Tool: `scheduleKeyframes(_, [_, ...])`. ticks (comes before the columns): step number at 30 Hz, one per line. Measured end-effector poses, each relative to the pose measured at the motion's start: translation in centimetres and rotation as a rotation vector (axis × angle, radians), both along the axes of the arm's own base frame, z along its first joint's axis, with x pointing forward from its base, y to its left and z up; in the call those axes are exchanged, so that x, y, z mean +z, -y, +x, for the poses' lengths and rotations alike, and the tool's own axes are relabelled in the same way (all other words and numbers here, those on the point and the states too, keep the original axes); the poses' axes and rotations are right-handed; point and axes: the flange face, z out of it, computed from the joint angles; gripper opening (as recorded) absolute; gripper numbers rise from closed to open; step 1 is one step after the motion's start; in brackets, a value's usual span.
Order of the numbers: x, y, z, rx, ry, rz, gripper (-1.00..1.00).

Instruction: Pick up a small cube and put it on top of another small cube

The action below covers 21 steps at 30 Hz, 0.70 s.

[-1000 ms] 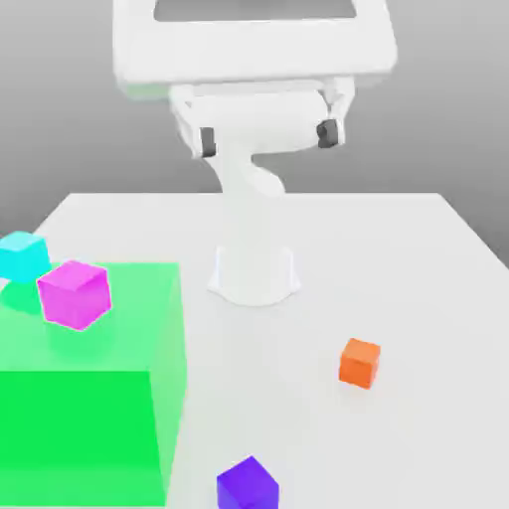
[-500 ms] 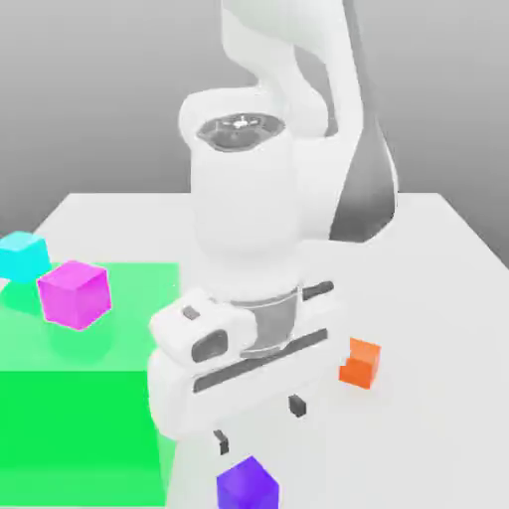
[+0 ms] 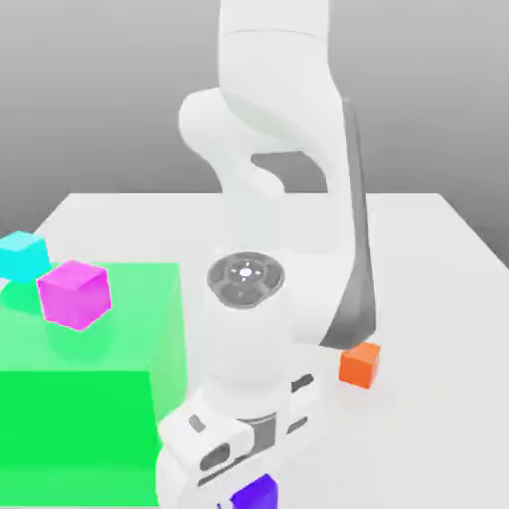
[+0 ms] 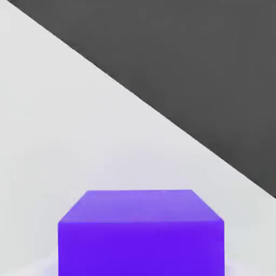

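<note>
The small cube (image 3: pixel 260 494), deep purple-blue, sits on the white table at the near edge of the exterior view. My gripper (image 3: pixel 249 485) has come straight down over it, and the white hand covers most of the cube's top. In the hand view the purple cube (image 4: pixel 140 232) looms very close, flat on the table. The gripper is shut on it. The other small cube (image 3: pixel 360 364), orange, rests on the table toward the exterior view's right, partly behind my arm and apart from the purple one.
A large green block (image 3: pixel 89 398) takes up the exterior view's left, with a magenta-pink cube (image 3: pixel 74 293) and a cyan cube (image 3: pixel 22 254) on it. My arm's base and links stand mid-table. The table's edge (image 4: pixel 161 116) runs close to the purple cube.
The arm swung down from high above the table and lowered the hand onto the purple cube. The gripper went from open to shut. No cube has shifted.
</note>
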Motion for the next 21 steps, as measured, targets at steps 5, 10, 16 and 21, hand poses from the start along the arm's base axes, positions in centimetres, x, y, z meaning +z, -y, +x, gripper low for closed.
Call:
scheduleKeyframes(5, [4.6,-3.0,-2.1,0.151,-0.009,0.025,-1.0])
scheduleKeyframes(10, [6.8,-10.3,-8.1,0.565,-0.016,0.061,-1.0])
scheduleKeyframes(16, [8.6,-15.1,-16.3,1.045,-0.008,0.056,-1.0])
scheduleKeyframes(21, [8.8,-17.0,-22.8,1.421,-0.003,0.01,-1.0])
